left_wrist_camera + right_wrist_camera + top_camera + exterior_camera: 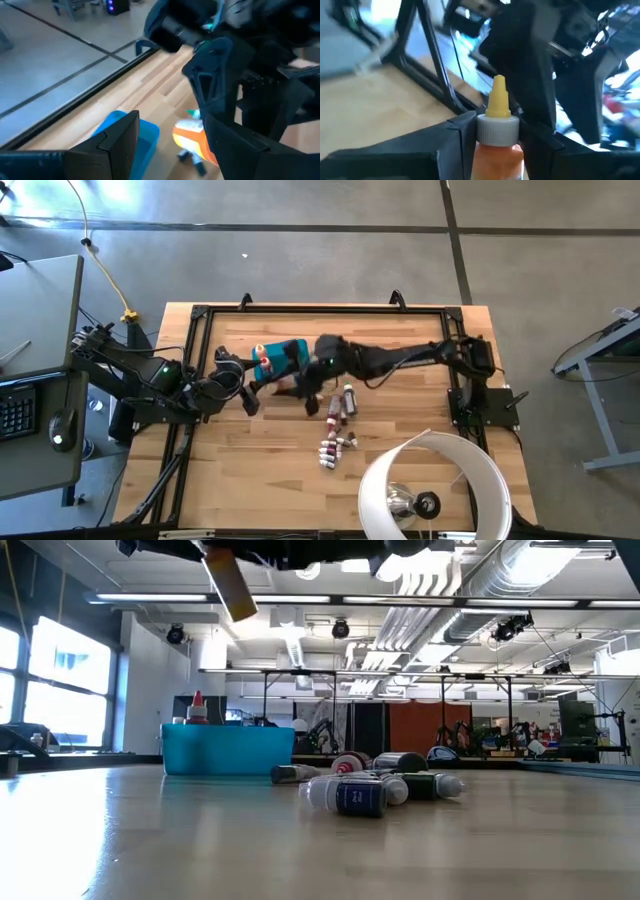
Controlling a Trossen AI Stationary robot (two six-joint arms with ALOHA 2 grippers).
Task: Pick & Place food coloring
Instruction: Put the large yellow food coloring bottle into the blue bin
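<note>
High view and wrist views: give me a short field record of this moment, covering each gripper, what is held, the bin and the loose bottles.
right gripper: shut on orange bottle, raised above the table
left gripper: open, empty, close to the teal bin
teal bin contents: two bottles, the red-capped one showing above the rim
loose bottles: lying in a scatter on the table, beside the bin

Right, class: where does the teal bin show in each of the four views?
High view: teal bin left of table centre, partly under the right arm.
Low view: left of centre, behind the lying bottles.
Left wrist view: a blue corner low in the picture.
Right wrist view: not in it; only the orange bottle in the right claw.
Shared landmark: the right arm above the bin.
</note>
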